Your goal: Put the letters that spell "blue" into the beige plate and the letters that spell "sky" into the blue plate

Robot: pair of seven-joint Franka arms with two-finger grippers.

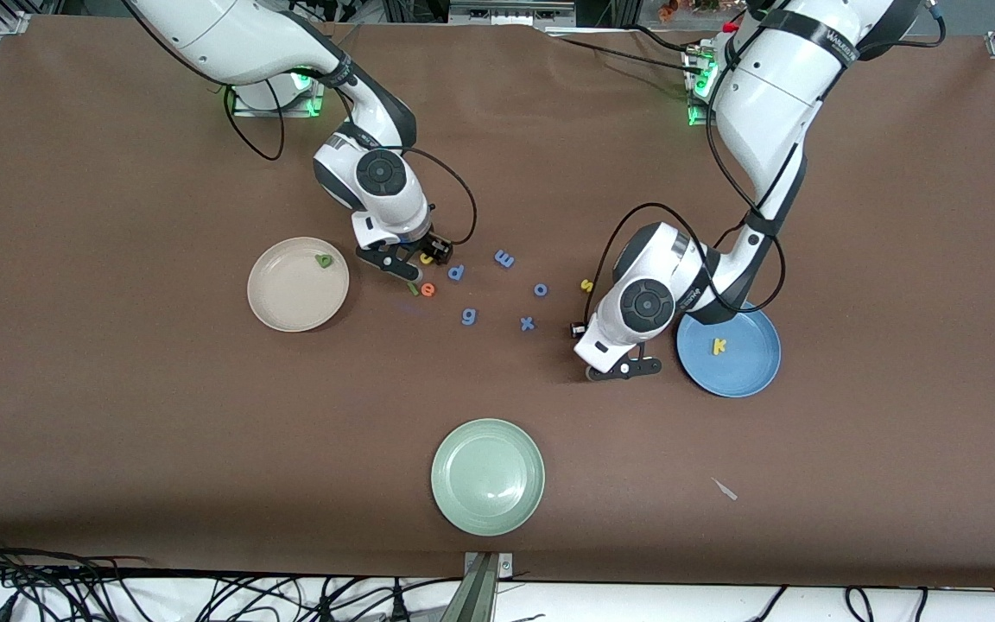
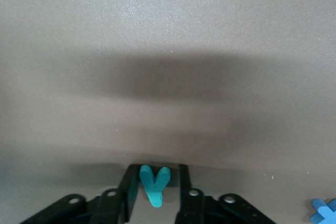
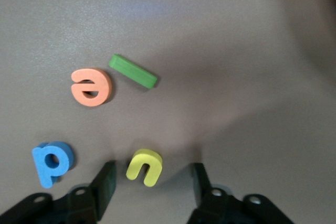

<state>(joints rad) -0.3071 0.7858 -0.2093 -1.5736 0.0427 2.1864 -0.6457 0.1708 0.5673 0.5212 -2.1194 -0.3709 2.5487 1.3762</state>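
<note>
While two letters already sit in their plates, most of the job is not done yet. The dark green b (image 1: 323,260) lies in the beige plate (image 1: 282,302), near the rim closest to the right arm's tool. The yellow k (image 1: 719,346) lies in the blue plate (image 1: 752,371).

The left gripper (image 2: 156,190) is down at the table just beside the blue plate, on the side toward the loose letters. Its fingers (image 2: 129,190) are closing in on the teal y (image 2: 154,185), not yet pinching it. That letter looks ready to be gripped, and I think it goes into the blue plate next.

The right gripper (image 3: 149,182) is low over the yellow u (image 3: 144,167), beside the beige plate. Its fingers are spread, one on each side of the u, and not touching it yet.

The orange e (image 3: 91,87) and the light green l (image 3: 133,71) lie on the table close by, touching nothing. The yellow s (image 1: 586,284) is alone on the table, not far from the left arm.

So u, e, l, s and y are left to drop in. The blue p (image 3: 51,162), the other blue letters and the green plate (image 1: 487,477) can stay where they are
</note>
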